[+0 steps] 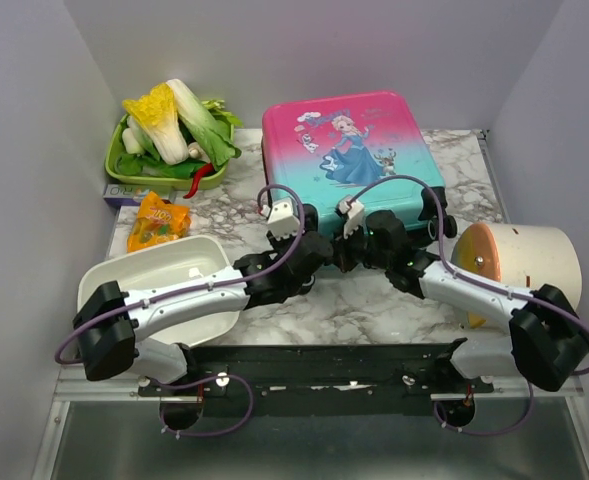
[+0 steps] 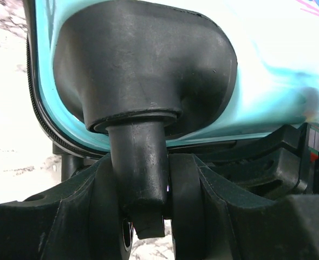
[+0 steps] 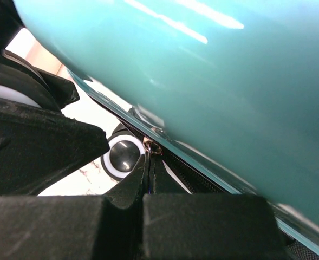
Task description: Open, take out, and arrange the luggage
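The luggage (image 1: 349, 140) lies shut at the back of the table (image 1: 374, 300), my left pincer (image 2: 148, 189) clamping its caster (image 2: 140, 168) to steady it while my right pincer (image 3: 150, 168) pinches tight on the zip pull (image 3: 155, 147), ready, I judge, to unzip.

The luggage (image 1: 349, 145) lies on the table (image 1: 374, 300), basket (image 1: 112, 162) to its left, container (image 1: 534, 262) nearer on its right.

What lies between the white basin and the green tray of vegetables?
An orange snack packet lies between the white basin and the green tray; the top view shows it.
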Robot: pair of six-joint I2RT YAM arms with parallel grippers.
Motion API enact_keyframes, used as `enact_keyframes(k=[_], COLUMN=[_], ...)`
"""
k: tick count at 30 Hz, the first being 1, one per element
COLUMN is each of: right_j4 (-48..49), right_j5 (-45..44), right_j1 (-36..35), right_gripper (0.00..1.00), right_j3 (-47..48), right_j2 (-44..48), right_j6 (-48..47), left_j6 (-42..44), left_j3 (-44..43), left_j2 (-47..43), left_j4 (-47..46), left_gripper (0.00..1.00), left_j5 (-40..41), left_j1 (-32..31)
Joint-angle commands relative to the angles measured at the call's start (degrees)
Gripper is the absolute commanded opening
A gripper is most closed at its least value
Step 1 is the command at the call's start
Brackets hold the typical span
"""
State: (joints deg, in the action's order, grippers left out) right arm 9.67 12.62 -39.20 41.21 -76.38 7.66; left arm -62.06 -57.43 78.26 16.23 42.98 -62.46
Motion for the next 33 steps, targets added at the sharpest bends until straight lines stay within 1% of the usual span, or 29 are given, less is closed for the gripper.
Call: enact_keyframes(k=[1, 2, 3, 4, 5, 6, 8, 10, 11, 12, 13, 14, 15, 16, 17, 18, 19, 20, 21, 22, 23, 24, 25, 26, 27, 29, 30, 32, 33], right_j4=[13.5, 13.5, 13.9, 14.0, 13.9, 13.5, 12.9, 11.6, 11.2, 11.0, 10.9, 10.7, 10.0, 9.4, 8.8, 7.7, 7.2, 6.8, 5.8, 5.5, 5.2, 4.6, 4.5, 4.4, 4.1, 3.3, 2.0, 1.4, 1.1], right_j5=[-3.6, -2.5, -2.4, -2.1, -1.9, -2.6, -5.8, -8.0, -8.7, -8.8, -8.8, -8.7, -8.8, -9.4, -10.5, -11.2, -12.0, -12.3, -12.3, -13.7, -13.8, -13.8, -13.9, -13.6, -13.3, -13.6, -13.5, -13.2, -13.0], right_j1=[3.3, 3.3, 3.3, 3.3, 3.3, 3.2, 3.2, 3.3, 3.3, 3.5, 3.4, 3.6, 3.7, 3.6, 3.7, 3.8, 4.0, 4.0, 4.1, 4.3, 4.5, 4.6, 4.7, 4.8, 4.9, 5.0, 5.0, 5.1, 5.1], right_gripper=[0.01, 0.01, 0.01, 0.01, 0.01, 0.01, 0.01, 0.01, 0.01, 0.01, 0.01, 0.01, 0.01, 0.01, 0.01, 0.01, 0.01, 0.01, 0.01, 0.01, 0.01, 0.01, 0.01, 0.01, 0.01, 0.01, 0.01, 0.01, 0.01], right_j3=[-1.0, -3.5, -4.7, -5.8, -7.1, -9.2, -11.2, -13.2, -13.6, -13.9, -14.0, -14.1, -14.0, -13.4, -13.3, -13.1, -12.9, -12.8, -12.7, -12.7, -12.6, -12.7, -13.0, -13.2, -13.3, -13.2, -13.1, -12.7, -12.8], right_j2=[5.8, 7.7, 8.6, 9.7, 11.1, 12.0, 13.5, 15.7, 16.4, 16.8, 17.4, 17.7, 17.8, 17.8, 17.8, 17.9, 18.0, 18.2, 18.3, 18.5, 18.7, 18.9, 19.2, 19.4, 19.7, 20.0, 20.2, 20.6, 20.9], right_j6=[-0.8, -0.5, 0.1, 0.4, 0.8, 1.1, 1.9, 2.4, 2.5, 2.7, 2.8, 2.7, 2.8, 2.9, 2.8, 2.8, 2.7, 2.6, 2.5, 2.6, 2.6, 2.6, 2.6, 2.6, 2.5, 2.5, 2.2, 2.2, 2.0], left_j6=[1.1, 2.2, 3.8, 4.0, 4.6, 5.3, 7.3, 10.2, 14.0, 14.9, 16.3, 19.1, 20.7, 22.5, 24.0, 26.4, 27.9, 29.9, 30.6, 31.1, 31.7, 31.9, 32.5, 33.2, 33.9, 35.7, 36.1, 38.5, 39.9], left_j3=[-4.4, -6.2, -7.0, -7.8, -8.4, -9.4, -10.2, -9.5, -9.3, -8.4, -7.9, -7.4, -7.3, -7.4, -7.9, -8.7, -9.2, -10.0, -12.4, -14.1, -16.0, -20.4, -23.1, -25.7, -31.2, -37.2, -43.5, -51.7, -59.8], left_j2=[0.0, 0.0, -0.4, -0.6, -1.2, -2.6, -4.4, -7.8, -9.0, -11.0, -11.8, -12.5, -12.9, -12.6, -12.3, -10.9, -10.1, -8.8, -5.5, -3.5, -1.0, 4.0, 7.0, 9.9, 15.8, 22.0, 28.2, 34.7, 40.6], left_j4=[2.1, 4.2, 5.8, 7.7, 10.4, 11.7, 13.6, 12.0, 9.6, 8.5, 6.9, 3.8, 2.6, 1.4, -0.4, -1.5, -2.7, -4.9, -5.1, -4.9, -4.9, -4.5, -4.3, -3.9, -3.8, -3.7, -3.5, -0.8, 3.1], left_gripper=[0.11, 0.35, 0.79, 0.95, 0.99, 0.99, 0.99, 0.99, 0.99, 0.99, 0.99, 0.99, 0.99, 0.99, 0.99, 0.99, 0.99, 0.99, 0.99, 0.99, 0.99, 0.99, 0.99, 0.99, 0.99, 0.99, 0.99, 0.99, 0.99], left_j5=[-6.9, -5.3, -4.1, -1.7, 0.6, 4.5, 6.6, 6.0, 4.7, 3.4, -1.2, -3.9, -6.4, -11.1, -12.5, -13.9, -15.8, -22.2, -24.8, -27.7, -34.4, -36.0, -38.0, -39.9, -45.6, -53.5, -62.2, -67.4, -68.6], left_j1=[-7.0, -7.0, -7.0, -7.0, -7.0, -6.7, -5.6, -3.6, 0.4, 2.8, 6.1, 12.1, 15.5, 18.2, 20.7, 25.5, 27.7, 30.3, 32.7, 37.4, 39.4, 41.1, 43.9, 45.0, 46.4, 49.8, 50.8, 52.6, 52.8])
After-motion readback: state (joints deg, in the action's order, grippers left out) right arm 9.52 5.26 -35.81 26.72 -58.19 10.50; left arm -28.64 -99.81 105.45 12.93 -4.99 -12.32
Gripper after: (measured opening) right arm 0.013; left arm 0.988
